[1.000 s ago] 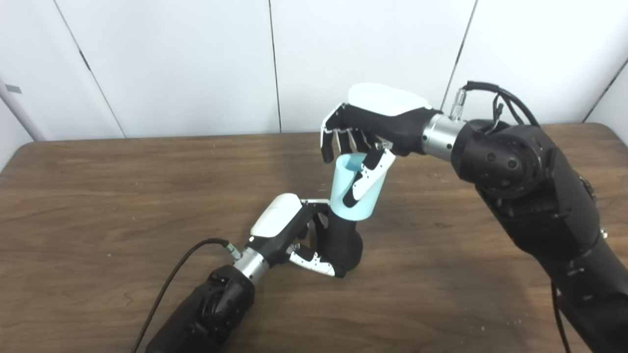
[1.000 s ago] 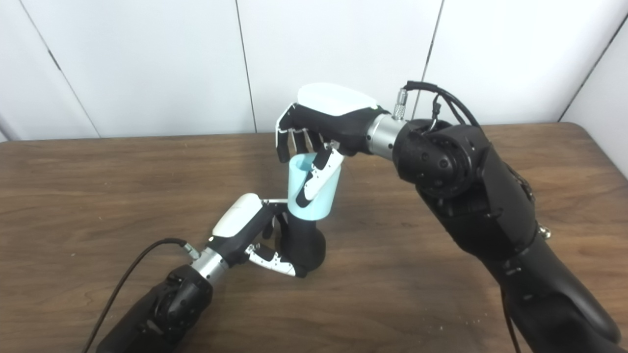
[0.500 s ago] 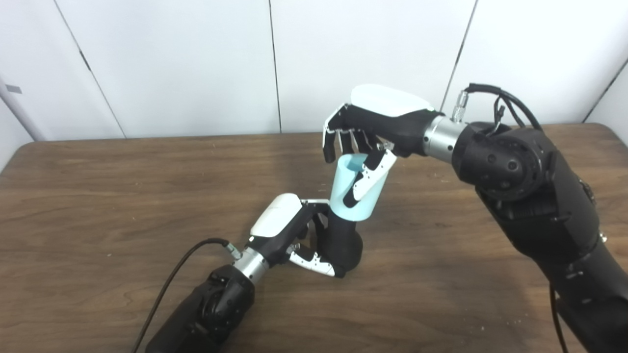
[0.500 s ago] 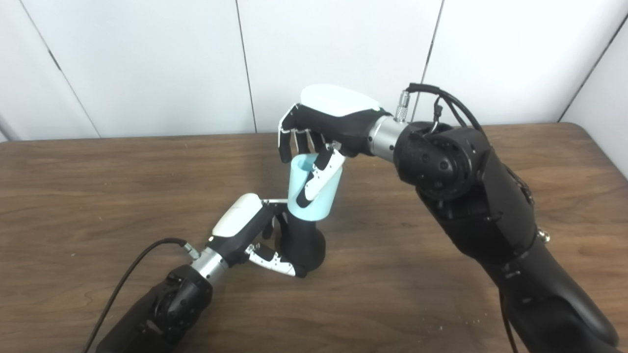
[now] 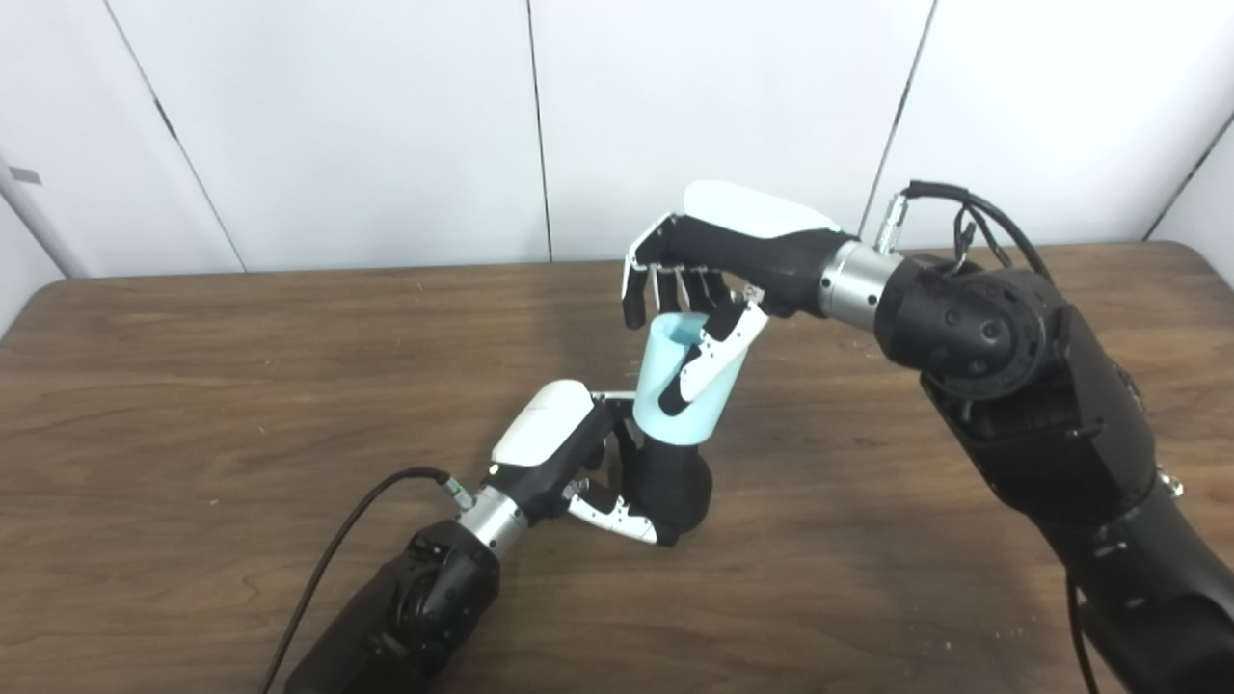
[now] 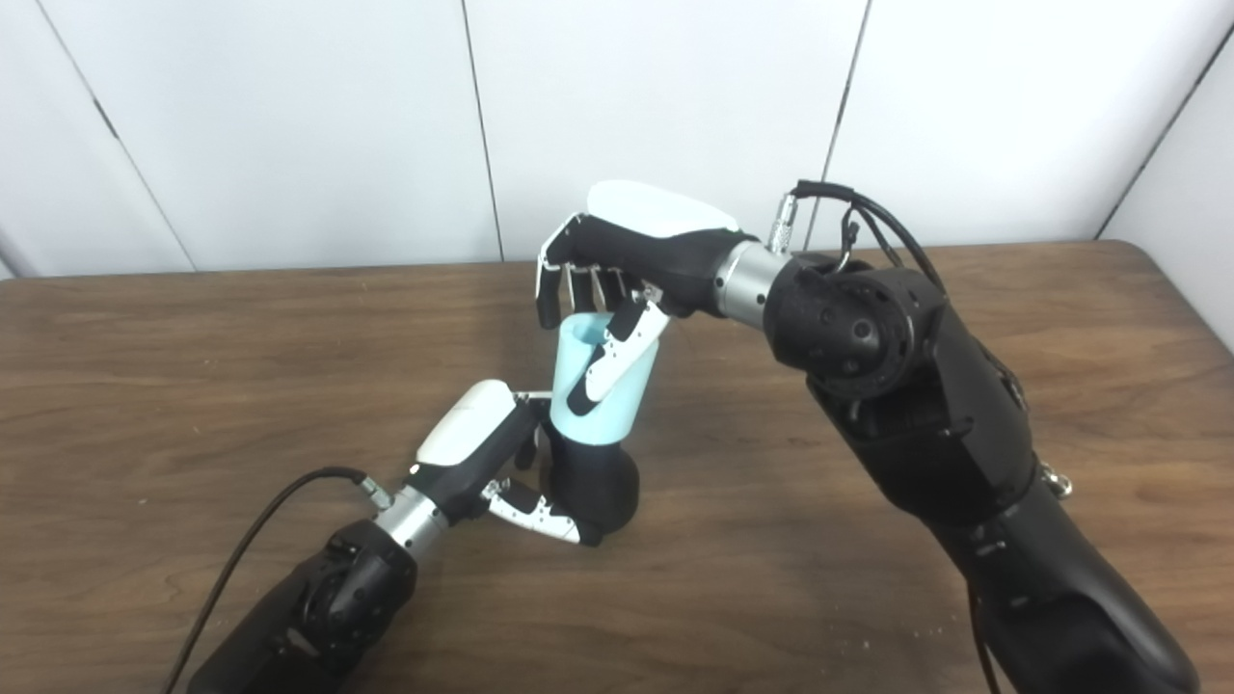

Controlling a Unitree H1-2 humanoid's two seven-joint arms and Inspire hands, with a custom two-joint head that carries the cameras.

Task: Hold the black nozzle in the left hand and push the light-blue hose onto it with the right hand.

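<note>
Nearly done: left hand grips nozzle on table. Right hand clasps hose, bottom end already over nozzle top; prob. just seating left.

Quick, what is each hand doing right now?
Left hand: shut on the black nozzle.
Right hand: shut on the light-blue hose, which sits over the nozzle's top.

Bright even light, soft shadows, slightly soft focus
</note>
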